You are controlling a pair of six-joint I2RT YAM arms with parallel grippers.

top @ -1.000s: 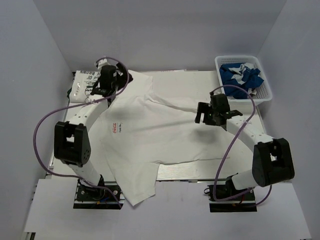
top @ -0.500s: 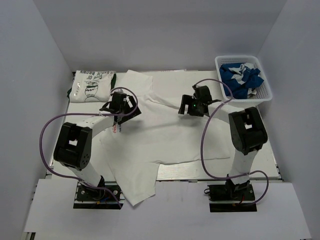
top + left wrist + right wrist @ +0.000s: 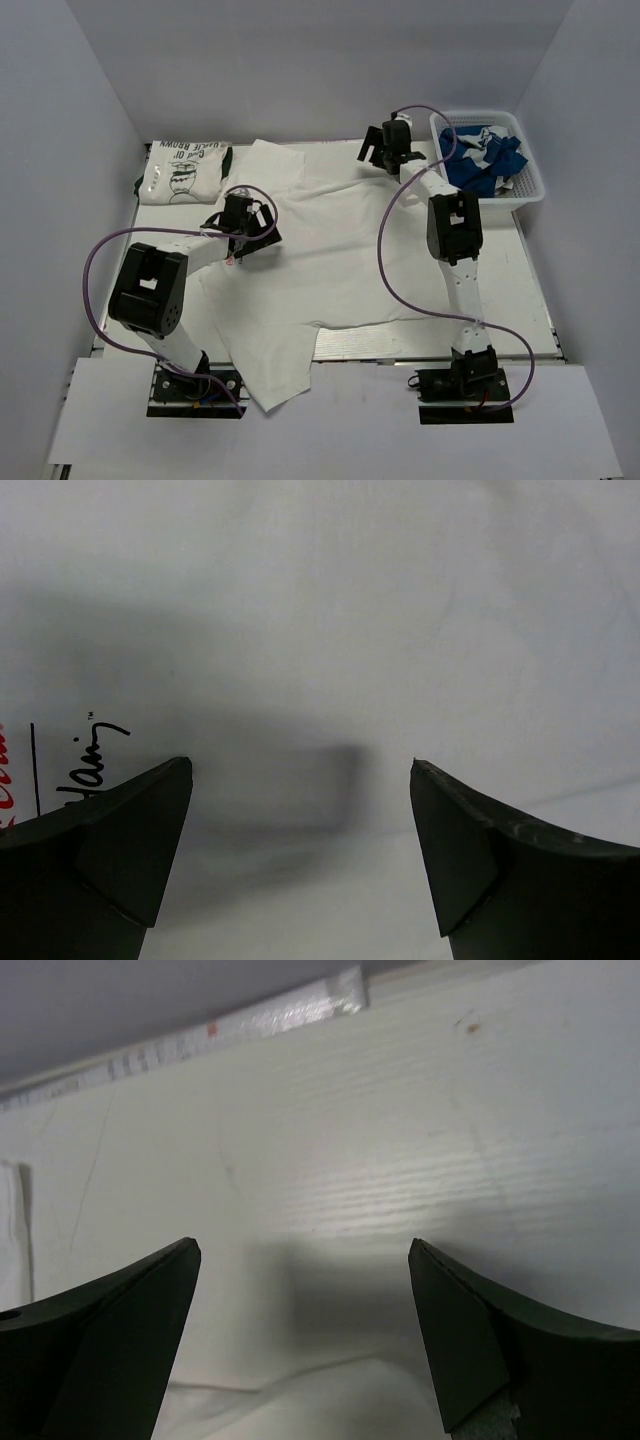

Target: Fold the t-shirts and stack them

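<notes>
Left wrist alone shows red-and-black lettering (image 3: 90, 752) left of the gaping, empty left gripper (image 3: 300, 763), white t-shirt (image 3: 340, 260) lying crosswise beneath, right gripper (image 3: 303, 1243) equally agape, empty.

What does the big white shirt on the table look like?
The big white shirt is soft, slightly wrinkled cloth with a small red and black print on it. It lies spread out flat, covering most of the table, and one corner droops over the near edge. A sleeve points toward the far side. The left hand hangs open just above it, by the print; whether it touches the cloth cannot be told.
</notes>
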